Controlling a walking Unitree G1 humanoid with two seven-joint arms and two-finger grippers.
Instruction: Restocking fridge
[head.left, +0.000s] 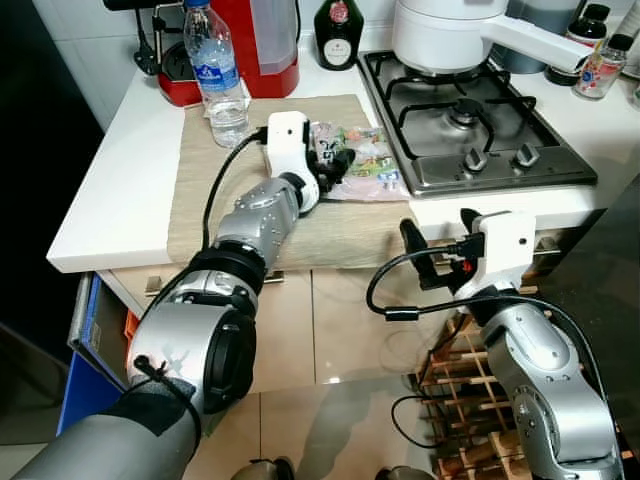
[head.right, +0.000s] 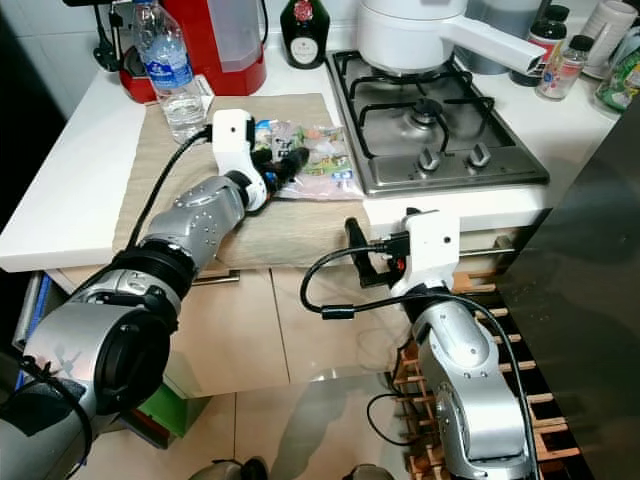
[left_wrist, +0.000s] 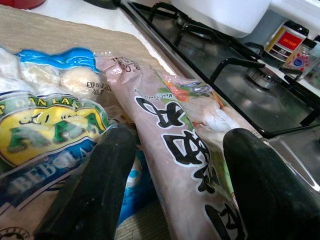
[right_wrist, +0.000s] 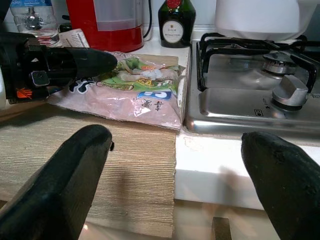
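Kitchen seen from above w/ a white countertop (head.left: 120, 190) running left to right. A steel gas hob (head.left: 470, 125) sits on its right part, w/ a white pot (head.left: 445, 30) on a far burner. A beige mat (head.left: 200, 190) covers the counter's middle. At the far left stands a red appliance (head.left: 265, 45), w/ a dark green bottle (head.left: 338, 32) just right of it and a clear water bottle (head.left: 218, 75) upright on the mat's far left corner. Small jars (head.left: 603, 60) stand at the far right. Below the counter, right side, a wooden wine rack (head.left: 455, 385) stands on the floor.

Left arm reaches over the mat; left gripper (head.left: 333, 165) lies on the food packets next to the hob's left edge. Its fingers (left_wrist: 95, 185) are spread apart, one each side of a pink frozen-food packet (left_wrist: 185, 150), pressing down on the packets but not closed on anything. A second packet w/ a yellow-green label (left_wrist: 50, 130) and white balls inside lies touching the pink one.

Right gripper (head.left: 425, 248) hovers near the counter's front edge, below the hob, fingers (right_wrist: 65, 175) wide apart, holding nothing.
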